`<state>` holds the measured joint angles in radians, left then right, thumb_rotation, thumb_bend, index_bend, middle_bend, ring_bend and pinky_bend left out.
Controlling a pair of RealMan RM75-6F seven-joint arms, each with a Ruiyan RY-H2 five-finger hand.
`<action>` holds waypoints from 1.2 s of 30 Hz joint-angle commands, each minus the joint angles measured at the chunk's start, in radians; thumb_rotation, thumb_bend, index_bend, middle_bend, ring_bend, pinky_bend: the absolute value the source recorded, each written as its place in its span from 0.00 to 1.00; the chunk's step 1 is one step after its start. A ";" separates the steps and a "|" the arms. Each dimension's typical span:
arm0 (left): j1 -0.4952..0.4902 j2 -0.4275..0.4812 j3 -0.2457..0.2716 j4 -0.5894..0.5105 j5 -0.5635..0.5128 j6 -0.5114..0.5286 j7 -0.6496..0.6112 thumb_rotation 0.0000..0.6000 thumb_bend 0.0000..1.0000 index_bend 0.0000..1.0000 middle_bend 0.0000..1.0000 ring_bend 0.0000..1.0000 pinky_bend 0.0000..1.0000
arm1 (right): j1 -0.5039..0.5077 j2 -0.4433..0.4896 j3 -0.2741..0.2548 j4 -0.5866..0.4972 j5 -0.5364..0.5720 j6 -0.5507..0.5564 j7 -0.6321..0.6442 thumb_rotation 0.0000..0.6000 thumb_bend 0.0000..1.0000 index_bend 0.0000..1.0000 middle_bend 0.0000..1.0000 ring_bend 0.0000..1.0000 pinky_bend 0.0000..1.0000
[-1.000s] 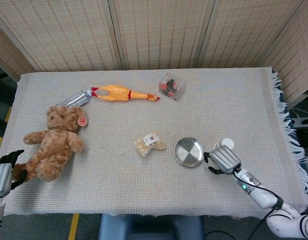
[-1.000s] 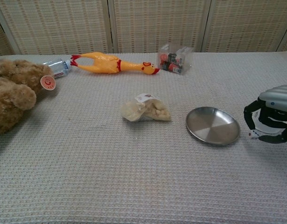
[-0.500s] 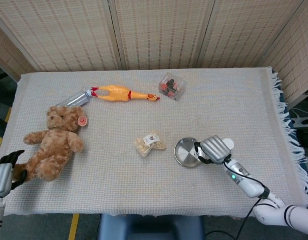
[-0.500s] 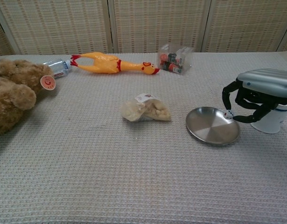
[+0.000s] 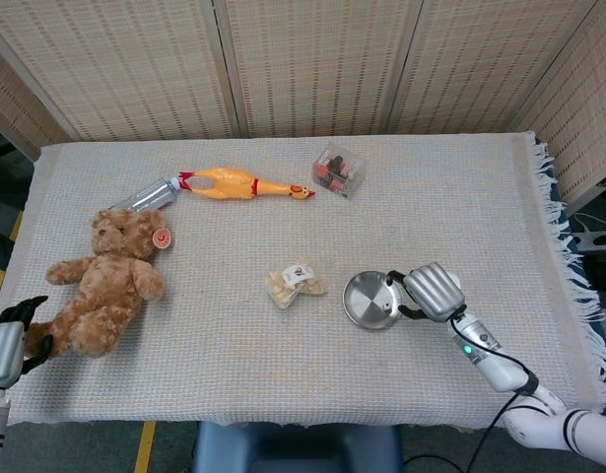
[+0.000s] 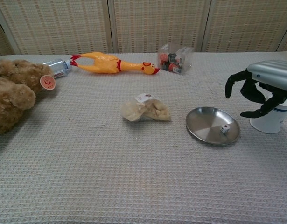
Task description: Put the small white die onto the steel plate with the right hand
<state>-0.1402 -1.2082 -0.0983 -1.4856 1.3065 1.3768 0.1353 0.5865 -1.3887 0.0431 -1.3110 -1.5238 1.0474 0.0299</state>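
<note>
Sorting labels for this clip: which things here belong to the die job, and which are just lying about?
Job: small white die, lying on the steel plate; right hand, open above.

Lying about: teddy bear, rubber chicken, snack bag, clear box, white cup.

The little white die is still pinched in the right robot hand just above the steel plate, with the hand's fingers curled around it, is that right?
Not quite. The die is not in the right robot hand; it lies on the steel plate, near the plate's right side. The chest view shows this plainly: the hand hangs above and to the right of the plate with its fingers spread and nothing in them.
</note>
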 commanded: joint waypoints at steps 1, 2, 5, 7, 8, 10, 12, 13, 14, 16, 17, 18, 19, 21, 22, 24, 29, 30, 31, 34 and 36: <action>0.000 0.001 -0.001 -0.001 -0.001 0.000 0.000 1.00 0.40 0.19 0.21 0.25 0.40 | -0.012 0.025 -0.001 -0.009 0.027 -0.011 -0.024 1.00 0.10 0.38 0.53 0.36 0.81; 0.000 0.001 -0.001 -0.001 -0.001 0.001 -0.001 1.00 0.40 0.19 0.21 0.25 0.40 | -0.014 0.031 0.002 -0.011 0.041 -0.017 -0.034 1.00 0.10 0.37 0.45 0.26 0.71; 0.000 0.001 -0.001 -0.001 -0.002 0.000 0.000 1.00 0.40 0.19 0.22 0.25 0.40 | -0.017 0.057 0.013 -0.025 0.105 -0.061 -0.068 1.00 0.09 0.29 0.29 0.10 0.49; 0.000 0.001 -0.001 -0.001 -0.002 0.000 0.001 1.00 0.40 0.19 0.21 0.25 0.40 | -0.016 0.075 0.018 -0.038 0.140 -0.091 -0.072 1.00 0.09 0.24 0.21 0.03 0.38; 0.000 0.000 -0.001 -0.001 -0.002 -0.001 0.002 1.00 0.40 0.19 0.21 0.25 0.40 | -0.016 0.086 0.021 -0.046 0.158 -0.106 -0.069 1.00 0.09 0.21 0.18 0.01 0.35; -0.001 -0.001 -0.001 0.000 -0.003 -0.002 0.004 1.00 0.40 0.19 0.21 0.25 0.40 | -0.018 0.098 0.022 -0.052 0.174 -0.121 -0.063 1.00 0.09 0.20 0.17 0.00 0.34; -0.001 -0.001 -0.001 0.001 -0.005 -0.004 0.005 1.00 0.40 0.19 0.21 0.25 0.40 | -0.020 0.108 0.017 -0.053 0.182 -0.134 -0.066 1.00 0.09 0.19 0.17 0.00 0.34; -0.002 -0.001 0.000 0.001 -0.005 -0.005 0.005 1.00 0.40 0.19 0.21 0.25 0.40 | -0.021 0.111 0.015 -0.052 0.184 -0.137 -0.070 1.00 0.09 0.19 0.17 0.00 0.34; -0.002 -0.002 -0.001 0.001 -0.006 -0.005 0.005 1.00 0.40 0.19 0.22 0.25 0.40 | -0.023 0.113 0.012 -0.050 0.186 -0.138 -0.075 1.00 0.09 0.18 0.17 0.00 0.34; -0.002 -0.002 -0.001 0.002 -0.007 -0.005 0.005 1.00 0.40 0.19 0.21 0.25 0.40 | -0.028 0.112 0.007 -0.046 0.188 -0.139 -0.081 1.00 0.09 0.18 0.17 0.00 0.34; -0.002 -0.002 -0.001 0.001 -0.007 -0.005 0.005 1.00 0.40 0.19 0.22 0.25 0.40 | -0.029 0.112 0.005 -0.043 0.189 -0.141 -0.083 1.00 0.09 0.18 0.17 0.00 0.34; -0.002 -0.002 -0.001 0.001 -0.007 -0.004 0.005 1.00 0.40 0.19 0.22 0.25 0.40 | -0.029 0.111 0.004 -0.041 0.190 -0.143 -0.086 1.00 0.09 0.18 0.17 0.00 0.34; -0.001 -0.001 -0.001 0.001 -0.006 -0.004 0.005 1.00 0.40 0.19 0.22 0.25 0.40 | -0.030 0.110 0.002 -0.038 0.191 -0.146 -0.089 1.00 0.09 0.18 0.17 0.00 0.34; -0.001 -0.001 -0.001 0.001 -0.006 -0.003 0.005 1.00 0.40 0.19 0.21 0.25 0.40 | -0.030 0.108 0.002 -0.036 0.191 -0.146 -0.091 1.00 0.09 0.18 0.17 0.00 0.35; -0.001 -0.001 -0.001 0.001 -0.006 -0.003 0.005 1.00 0.40 0.19 0.21 0.25 0.40 | -0.030 0.107 0.001 -0.035 0.192 -0.146 -0.092 1.00 0.09 0.19 0.17 0.00 0.36; -0.001 -0.001 -0.001 0.000 -0.005 -0.002 0.005 1.00 0.40 0.19 0.21 0.25 0.40 | -0.033 0.096 0.002 -0.023 0.193 -0.140 -0.099 1.00 0.09 0.23 0.17 0.01 0.43; 0.000 0.000 -0.001 -0.002 -0.005 -0.002 0.005 1.00 0.40 0.19 0.22 0.25 0.40 | -0.044 0.038 0.010 0.036 0.219 -0.126 -0.122 1.00 0.08 0.34 0.21 0.13 0.55; -0.001 0.000 -0.001 -0.001 -0.006 -0.002 0.005 1.00 0.40 0.19 0.22 0.25 0.40 | -0.047 0.029 0.012 0.045 0.217 -0.117 -0.123 1.00 0.08 0.35 0.24 0.16 0.56; -0.001 0.000 -0.001 -0.001 -0.006 -0.003 0.005 1.00 0.40 0.19 0.22 0.25 0.40 | -0.050 0.022 0.013 0.052 0.216 -0.109 -0.123 1.00 0.08 0.38 0.29 0.22 0.58; -0.001 0.000 -0.001 -0.002 -0.006 -0.003 0.005 1.00 0.40 0.19 0.21 0.25 0.40 | -0.057 0.003 0.016 0.074 0.200 -0.077 -0.125 1.00 0.09 0.46 0.39 0.35 0.67; -0.001 0.000 0.000 -0.002 -0.005 -0.003 0.007 1.00 0.40 0.19 0.21 0.25 0.40 | -0.061 -0.003 0.019 0.078 0.189 -0.056 -0.126 1.00 0.09 0.51 0.46 0.40 0.70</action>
<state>-0.1415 -1.2085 -0.0983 -1.4876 1.3020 1.3739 0.1419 0.5302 -1.3844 0.0589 -1.2387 -1.3254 0.9773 -0.0939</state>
